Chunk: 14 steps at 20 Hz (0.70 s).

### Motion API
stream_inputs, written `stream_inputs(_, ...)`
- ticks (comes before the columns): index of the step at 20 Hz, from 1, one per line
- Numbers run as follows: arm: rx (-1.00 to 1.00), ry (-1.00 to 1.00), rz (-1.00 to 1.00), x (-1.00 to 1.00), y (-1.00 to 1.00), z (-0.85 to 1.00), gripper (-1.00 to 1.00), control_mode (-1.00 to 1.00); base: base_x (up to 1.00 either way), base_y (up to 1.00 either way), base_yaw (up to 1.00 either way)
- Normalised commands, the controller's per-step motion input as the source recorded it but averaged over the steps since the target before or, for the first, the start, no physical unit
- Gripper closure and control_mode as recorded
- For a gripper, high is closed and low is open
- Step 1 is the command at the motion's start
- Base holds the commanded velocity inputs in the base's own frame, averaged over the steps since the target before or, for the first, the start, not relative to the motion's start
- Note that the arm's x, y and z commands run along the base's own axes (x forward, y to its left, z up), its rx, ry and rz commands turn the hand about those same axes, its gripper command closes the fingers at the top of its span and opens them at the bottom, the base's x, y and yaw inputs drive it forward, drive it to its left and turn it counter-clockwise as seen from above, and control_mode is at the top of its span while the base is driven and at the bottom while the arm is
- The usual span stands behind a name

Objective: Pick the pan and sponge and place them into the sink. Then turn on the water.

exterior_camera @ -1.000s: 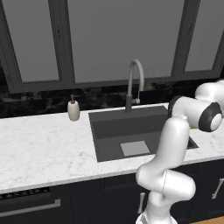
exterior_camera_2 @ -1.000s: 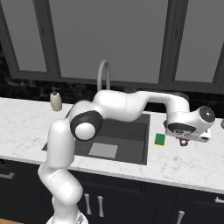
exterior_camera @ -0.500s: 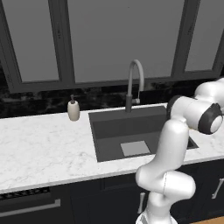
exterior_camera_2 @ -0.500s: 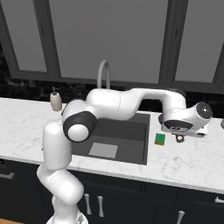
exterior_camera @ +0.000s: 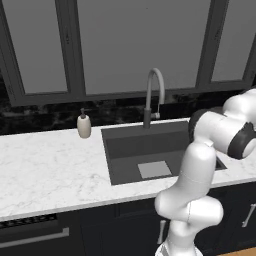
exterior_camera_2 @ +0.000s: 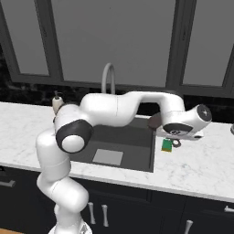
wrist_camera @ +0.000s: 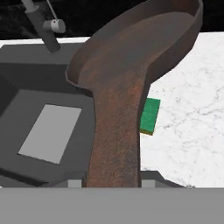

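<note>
While my jaws clamp the pan [wrist_camera: 131,57] handle | pan above sink [wrist_camera: 26,87] edge | sponge [wrist_camera: 149,116] on bench [wrist_camera: 192,127]

In the hand view, the pan [wrist_camera: 131,57] runs off the top edge, and its handle goes under the grey band, so the hand's grip on it is hidden. The pan covers part of the sponge [wrist_camera: 149,115]. In the right base view, the white arm hides most of the pan [exterior_camera_2: 154,121] and part of the sink [exterior_camera_2: 132,141].
</note>
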Motion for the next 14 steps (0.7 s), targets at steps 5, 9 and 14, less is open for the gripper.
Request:
stream_inputs(5,0.03,0.04,0.12,-0.14,0.73,-0.01,1.00,-1.00,0.00,0.00,0.00)
stream_inputs(9,0.03,0.07,0.12,-0.26,0.83,-0.06,1.00,-1.00,0.00,0.00,0.00)
stream_inputs(14,0.07,0.10,0.13,-0.28,0.77,-0.10,1.00,-1.00,0.00,0.00,0.00)
